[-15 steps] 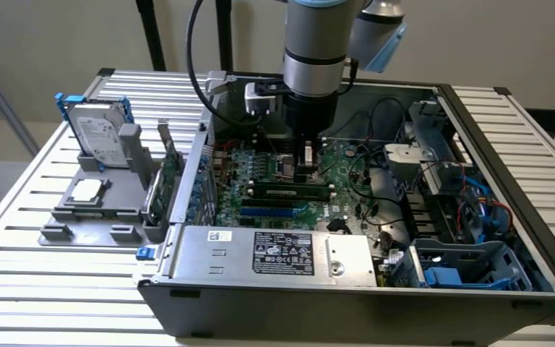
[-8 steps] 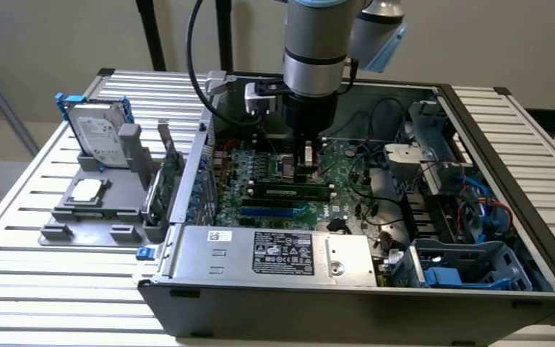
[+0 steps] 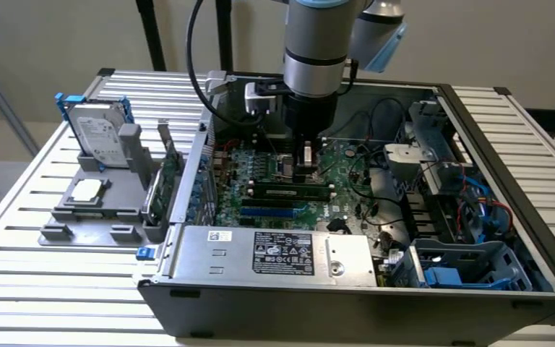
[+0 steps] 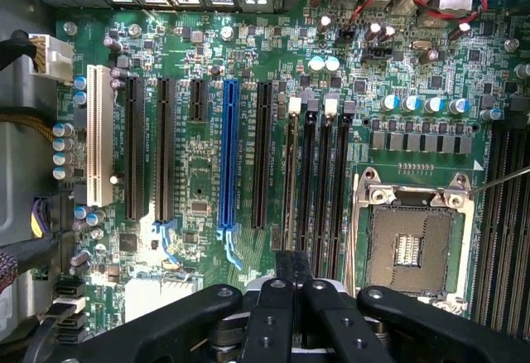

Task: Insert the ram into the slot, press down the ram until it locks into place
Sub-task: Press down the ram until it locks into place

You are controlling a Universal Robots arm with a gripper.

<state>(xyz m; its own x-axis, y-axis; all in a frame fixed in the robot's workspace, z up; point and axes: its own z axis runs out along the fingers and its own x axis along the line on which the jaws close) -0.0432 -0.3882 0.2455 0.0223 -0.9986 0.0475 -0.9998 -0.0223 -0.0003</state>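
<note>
In the wrist view the hand [image 4: 291, 297] is pinched shut on nothing just above the green motherboard [image 4: 199, 181]; beyond its tip runs the slot [image 4: 307, 176], one of four parallel black sockets beside the metal processor socket [image 4: 411, 243]; farther along the motherboard stands a blue slot [image 4: 229, 156]; the computer case [image 3: 258, 303] sits on the slatted worktop [image 3: 27, 238].

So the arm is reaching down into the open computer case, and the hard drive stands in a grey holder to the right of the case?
Not quite: the exterior view shows the hard drive standing in its grey holder on that view's left of the case, not the right. The gripper does reach into the open case.
</note>
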